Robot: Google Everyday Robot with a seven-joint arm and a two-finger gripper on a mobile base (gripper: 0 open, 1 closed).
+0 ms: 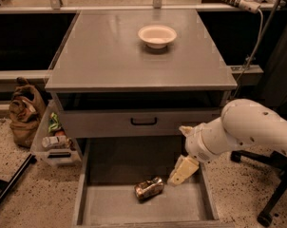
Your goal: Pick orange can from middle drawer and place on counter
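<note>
— When the arm (pixel 248 129) hung there, what was the count?
— One orange can (pixel 149 188), one open middle drawer (pixel 129 213), one shut drawer front (pixel 96 125) with a black handle (pixel 144 121) above it, one white bowl (pixel 157 35) on the tabletop (pixel 110 56), one gripper (pixel 183 171).
— Can pose?
— Lay on its side on the drawer floor, near the front, about mid-width. Long axis ran roughly left-right, right end angled slightly toward the back.
— Gripper?
— Hung low over the drawer's right side, just right of the can, apart from it, tip aimed down-left. It stood fully open.
</note>
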